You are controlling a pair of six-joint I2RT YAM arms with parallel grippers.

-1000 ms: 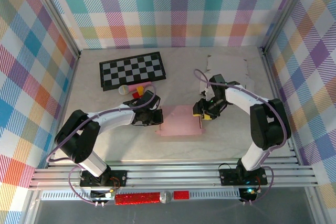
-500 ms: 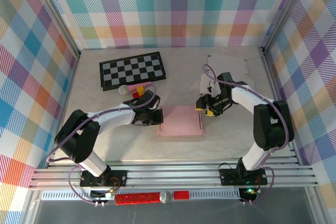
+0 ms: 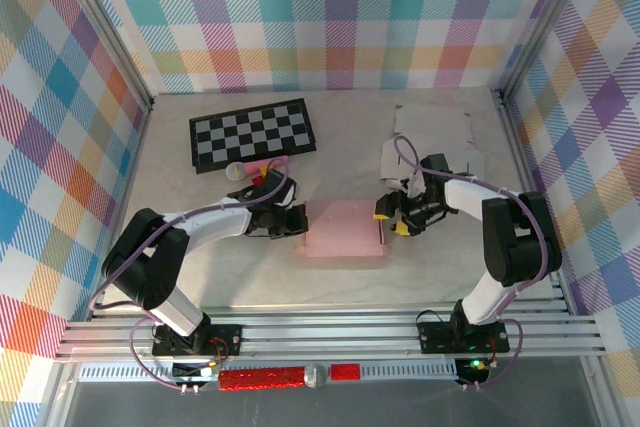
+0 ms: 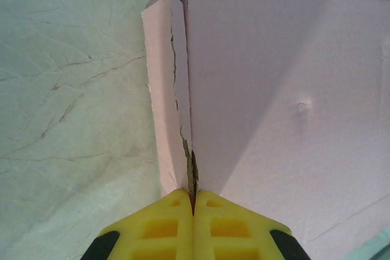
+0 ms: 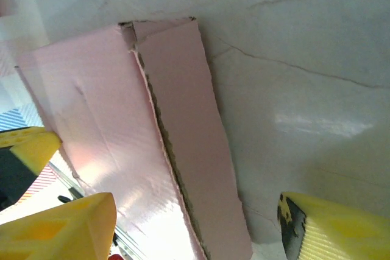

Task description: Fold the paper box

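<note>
Pink paper box (image 3: 345,229) lies flat between your arms. Your left gripper (image 3: 296,221) is pinched tight on its left flap (image 4: 167,89), while your right gripper (image 3: 391,220) sits spread wide around the right flap (image 5: 183,120).

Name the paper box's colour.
The flat paper box is pale pink, clearest in left wrist view.

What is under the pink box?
The pink box lies on the pale table. Whatever might be beneath it is covered, so I can't tell.
</note>
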